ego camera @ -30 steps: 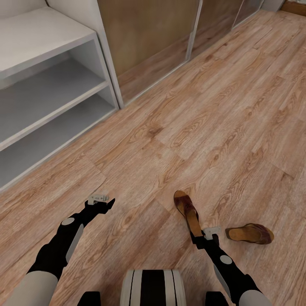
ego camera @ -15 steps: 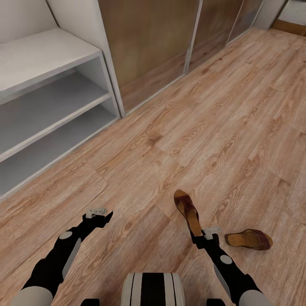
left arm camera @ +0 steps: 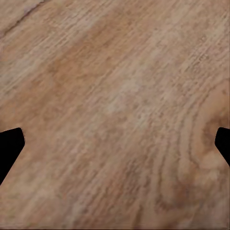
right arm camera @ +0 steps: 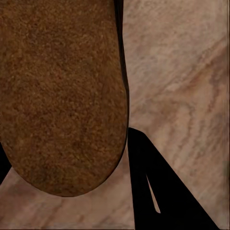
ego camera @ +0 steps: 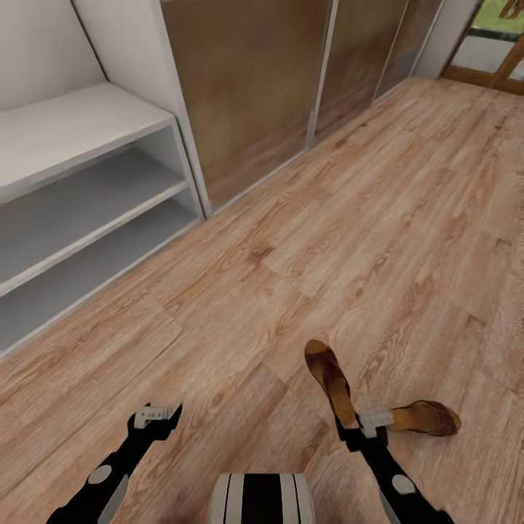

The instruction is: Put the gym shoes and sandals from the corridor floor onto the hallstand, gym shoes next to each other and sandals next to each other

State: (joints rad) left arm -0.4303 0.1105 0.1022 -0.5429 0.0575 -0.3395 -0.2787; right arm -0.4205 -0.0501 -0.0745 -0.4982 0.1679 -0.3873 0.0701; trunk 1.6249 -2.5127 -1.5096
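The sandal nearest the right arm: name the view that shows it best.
Head view: the near sandal shows whole held in the right gripper, beside the other sandal. The right wrist view gives its footbed close up.

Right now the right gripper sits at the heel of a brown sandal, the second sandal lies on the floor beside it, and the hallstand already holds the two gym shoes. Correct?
Not quite: in the head view the hallstand holds no gym shoes. Its shelves are bare. The rest stands: the right gripper is at the heel of one sandal, and the second sandal lies on the corridor floor beside it.
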